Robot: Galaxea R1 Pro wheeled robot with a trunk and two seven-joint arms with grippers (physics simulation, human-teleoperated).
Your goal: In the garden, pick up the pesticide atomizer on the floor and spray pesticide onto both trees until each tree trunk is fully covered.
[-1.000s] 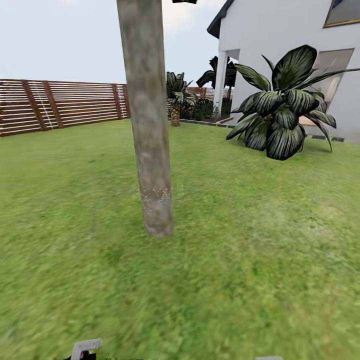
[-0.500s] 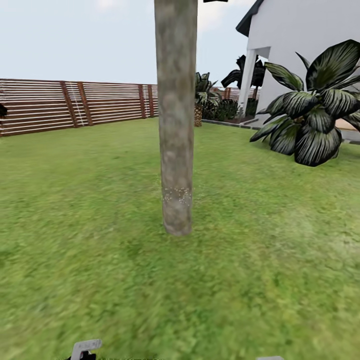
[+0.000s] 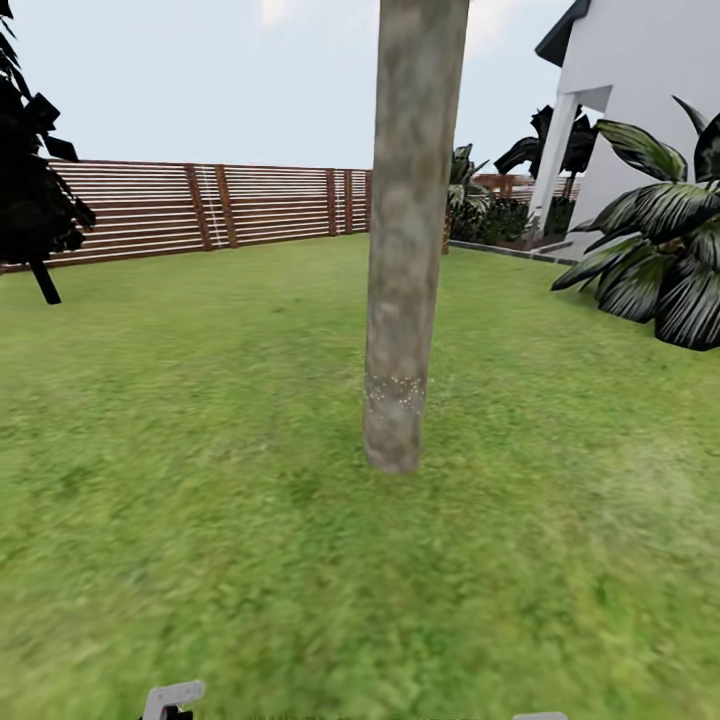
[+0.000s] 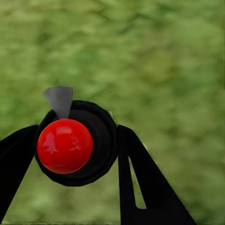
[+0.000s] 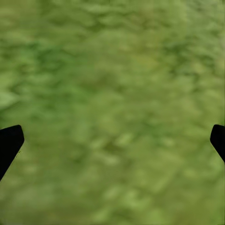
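Observation:
A tree trunk [image 3: 405,250], pale grey-brown and mottled, rises from the lawn ahead of me at the middle of the head view, with a band of pale specks near its base. The pesticide atomizer [image 4: 75,145], a black bottle with a round red top, sits between the black fingers of my left gripper [image 4: 77,150], which is shut on it above grass. My right gripper [image 5: 112,140] is open, with its two black fingertips [image 5: 8,143] far apart over bare grass. A grey piece of my left arm [image 3: 172,698] peeks in at the head view's lower edge.
Green lawn [image 3: 200,500] spreads all around. A brown slatted fence [image 3: 200,205] runs along the back. A dark tree [image 3: 35,200] stands at the far left. A large broad-leafed shrub [image 3: 660,260] and a white house [image 3: 640,90] lie to the right.
The head camera has swung left: trunk, shrub and house have slid right in the picture, and a dark tree has come in at the left.

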